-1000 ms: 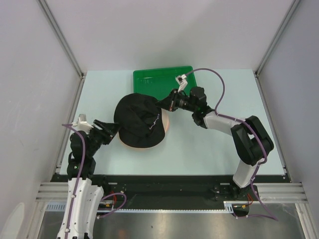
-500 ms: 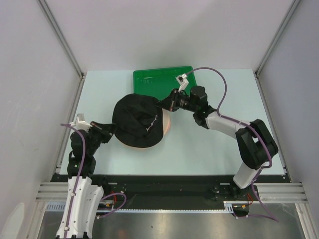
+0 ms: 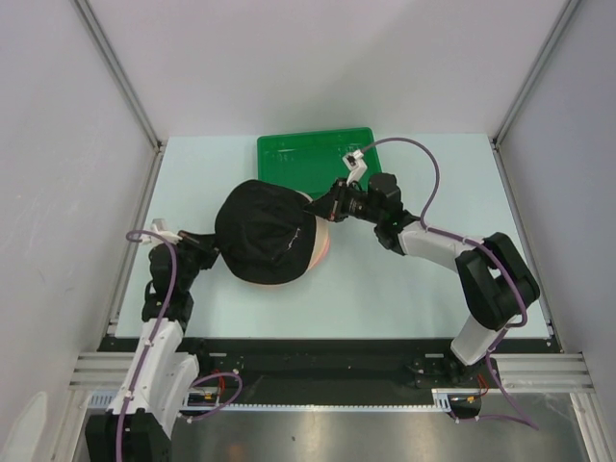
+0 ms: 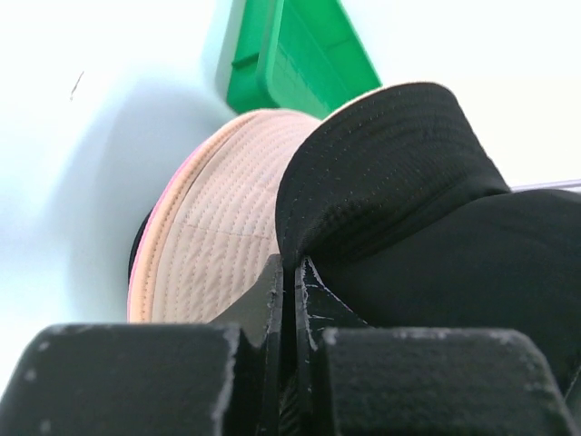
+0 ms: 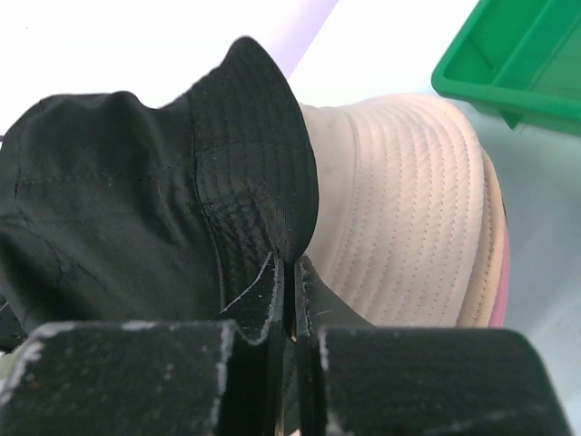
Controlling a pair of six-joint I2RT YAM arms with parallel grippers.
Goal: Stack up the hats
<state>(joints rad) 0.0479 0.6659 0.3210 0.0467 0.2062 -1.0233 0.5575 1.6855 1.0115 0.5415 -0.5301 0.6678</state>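
The black hat (image 3: 262, 231) lies spread over a beige hat (image 3: 315, 254) in the middle of the table. My left gripper (image 3: 214, 253) is shut on the black hat's left brim, and my right gripper (image 3: 322, 206) is shut on its right brim. In the left wrist view the black brim (image 4: 381, 173) is pinched at the left gripper (image 4: 291, 265), with the beige hat (image 4: 227, 227) beneath it and a pink hat's edge (image 4: 156, 218) under that. From the right wrist the black hat (image 5: 136, 182) runs into the right gripper (image 5: 291, 270); the beige hat (image 5: 399, 227) and pink edge (image 5: 502, 263) lie below.
A green plastic tray (image 3: 308, 154) stands just behind the hats, close to my right gripper; it also shows as the tray (image 4: 290, 54) in the left wrist view and the tray (image 5: 517, 64) in the right wrist view. Pale blue table (image 3: 423, 289) stretches to the right, with grey walls around.
My left gripper closed on the black hat's left brim. The black hat shifted slightly left and spread further over the beige hat. The right gripper stayed shut and tilted a little.
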